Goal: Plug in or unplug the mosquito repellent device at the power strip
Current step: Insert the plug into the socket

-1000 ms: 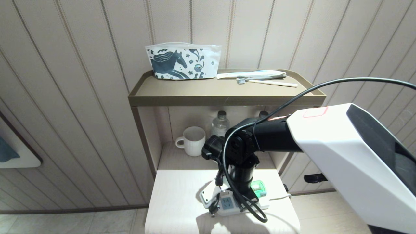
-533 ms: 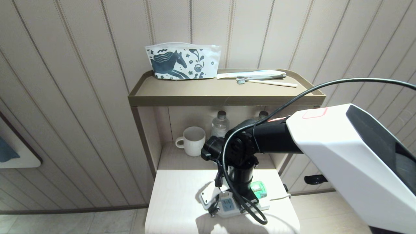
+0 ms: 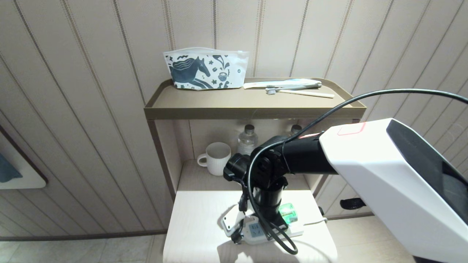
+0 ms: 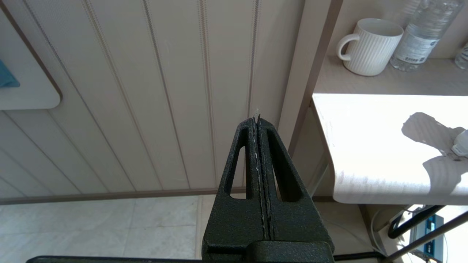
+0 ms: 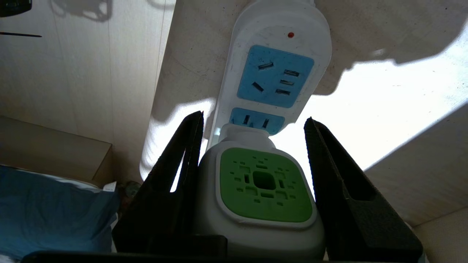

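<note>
From the head view, the right arm reaches down over the small white desk (image 3: 197, 219), and its gripper (image 3: 268, 215) is low over the strip (image 3: 256, 231), which lies near the desk's front edge. The device (image 3: 287, 212) shows as a green spot right beside the black wrist, on the strip. A mug (image 3: 216, 157) and a bottle (image 3: 247, 140) stand on the shelf behind, well away from the work. From the left wrist view, the left gripper (image 4: 258, 124) hangs off to the side of the desk, over the floor, with its two fingers pressed together and nothing in them; it takes no part. From the right wrist view, the right gripper (image 5: 252, 124) has its fingers spread, one on each side of the device (image 5: 263, 186). One finger looks to be touching the device's white side, and the other is against the opposite side, so the device is held. The device's white neck sits at the strip (image 5: 274, 73), just by a blue socket, and it looks plugged in, though the pins are hidden. So the step in hand is working the held device at the strip, most likely to pull it out. The gripper has already closed on both sides of the device. Now the pull should go straight away from the strip, not tilted, because the strip is loose on the desk and may lift along with the device.
</note>
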